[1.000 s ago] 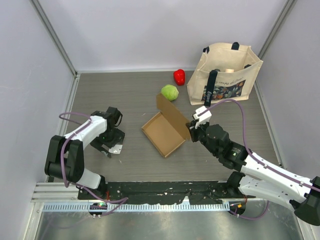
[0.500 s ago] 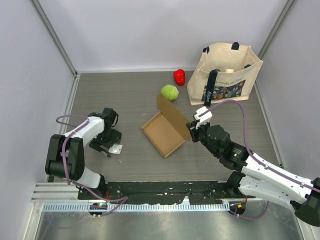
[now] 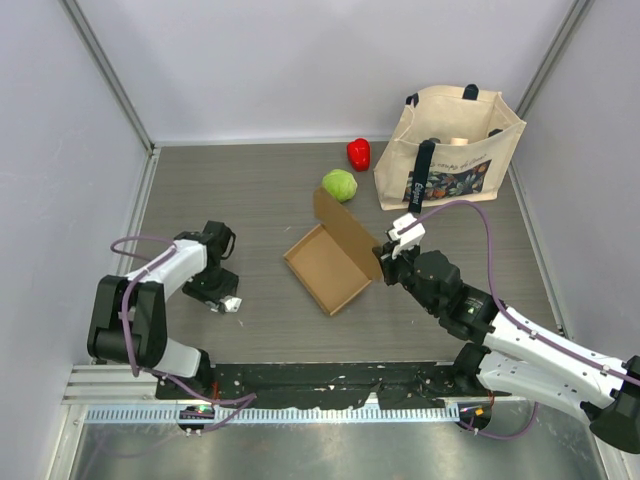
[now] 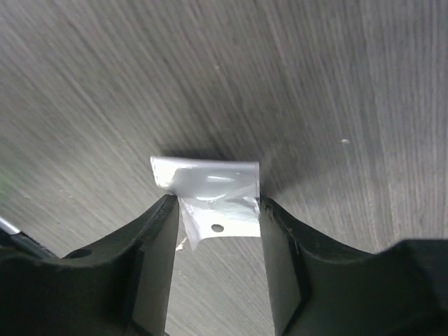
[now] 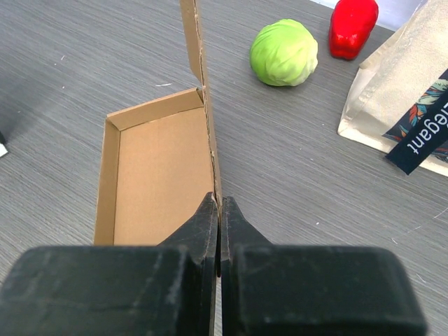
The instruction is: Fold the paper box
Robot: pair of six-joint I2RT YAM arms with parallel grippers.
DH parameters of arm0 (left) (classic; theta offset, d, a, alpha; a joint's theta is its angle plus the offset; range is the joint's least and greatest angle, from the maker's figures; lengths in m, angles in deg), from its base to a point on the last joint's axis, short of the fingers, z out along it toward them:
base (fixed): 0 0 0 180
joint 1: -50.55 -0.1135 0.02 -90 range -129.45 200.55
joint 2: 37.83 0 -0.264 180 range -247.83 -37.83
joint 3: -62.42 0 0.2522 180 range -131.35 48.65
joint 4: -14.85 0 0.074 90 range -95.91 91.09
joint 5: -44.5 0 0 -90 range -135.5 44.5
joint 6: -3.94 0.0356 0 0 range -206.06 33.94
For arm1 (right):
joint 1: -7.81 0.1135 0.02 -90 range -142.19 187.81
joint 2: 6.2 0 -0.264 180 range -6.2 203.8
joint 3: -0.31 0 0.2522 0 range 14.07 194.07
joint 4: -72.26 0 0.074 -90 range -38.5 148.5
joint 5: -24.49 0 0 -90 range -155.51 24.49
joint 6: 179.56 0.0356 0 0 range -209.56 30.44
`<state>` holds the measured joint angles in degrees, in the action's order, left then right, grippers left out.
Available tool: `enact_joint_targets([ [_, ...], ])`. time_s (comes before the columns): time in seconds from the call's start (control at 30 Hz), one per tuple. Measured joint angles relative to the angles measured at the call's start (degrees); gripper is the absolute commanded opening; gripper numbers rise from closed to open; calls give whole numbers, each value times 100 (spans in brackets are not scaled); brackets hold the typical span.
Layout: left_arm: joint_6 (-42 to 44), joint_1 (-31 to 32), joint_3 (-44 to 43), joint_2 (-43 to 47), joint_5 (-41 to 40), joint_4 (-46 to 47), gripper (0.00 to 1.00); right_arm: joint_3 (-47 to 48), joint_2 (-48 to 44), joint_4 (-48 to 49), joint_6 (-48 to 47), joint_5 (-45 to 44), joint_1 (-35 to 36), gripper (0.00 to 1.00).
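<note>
cabbage (image 3: 339, 185) behind paper box (image 3: 328, 268), bag (image 3: 450, 150) right

**Box open, lid standing**

I see the paper box (image 3: 325, 268), plain brown corrugated cardboard, lying diagonally mid-counter (image 3: 250, 190). It is a shallow open tray with low walls. Its lid flap stands upright along the right side, pinched in my right claw (image 3: 381, 251).

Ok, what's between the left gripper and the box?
Only bare table, seen in the top view, between the left gripper, closing on a scrap, and the box.

Legible markings: one item.
Reading "LEGANT" in white lettering, running along dark strap (image 5: 418, 137) of tote bag (image 5: 392, 77).
</note>
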<state>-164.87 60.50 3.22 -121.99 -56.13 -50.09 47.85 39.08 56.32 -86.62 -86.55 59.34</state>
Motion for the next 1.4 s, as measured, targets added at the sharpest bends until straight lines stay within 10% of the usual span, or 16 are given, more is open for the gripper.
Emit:
enact_joint_targets([
  [0.37, 656, 11, -111, 1318, -107, -269, 33, -63, -2, 90, 4, 15, -2, 1],
  [0.73, 1346, 55, -321, 1869, 114, -186, 84, -138, 44, 85, 120, 184, -2, 1],
  [1.4, 422, 59, -472, -234, 1060, -227, 88, -138, 164, 17, 319, 741, -2, 1],
])
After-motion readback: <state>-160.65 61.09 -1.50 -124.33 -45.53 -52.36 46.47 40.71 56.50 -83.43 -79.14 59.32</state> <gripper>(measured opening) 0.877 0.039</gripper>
